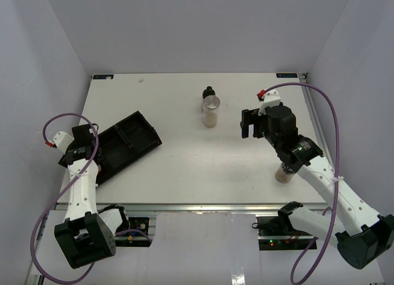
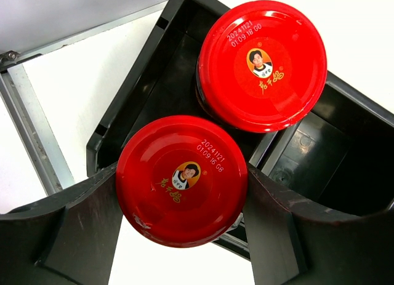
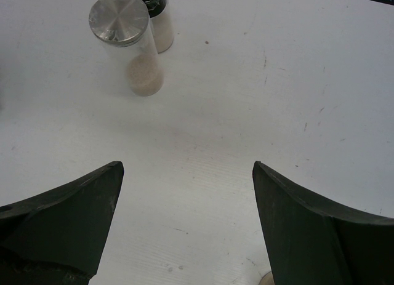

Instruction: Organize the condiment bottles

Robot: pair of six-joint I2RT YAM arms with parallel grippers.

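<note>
The left fingers (image 2: 182,174) are clenched on a small jar with a glossy red round cap (image 2: 181,181), one pad pressed against each side of the cap. It sits at the near edge of the flat black compartmented plastic tray (image 2: 154,69); whether it rests on the tray floor cannot be told. A second red-capped jar (image 2: 261,64) stands in the tray just beside it. The tray lies askew at the left of the white bench (image 1: 184,174). The right fingers (image 3: 188,168) are spread wide and released, hovering over bare bench with nothing between them. Ahead of them a clear jar with a silvery cap and pale tan contents (image 3: 126,45) stands touching a black-capped jar (image 3: 154,14). A tan-filled jar (image 1: 285,173) stands partly hidden under the right arm.
</note>
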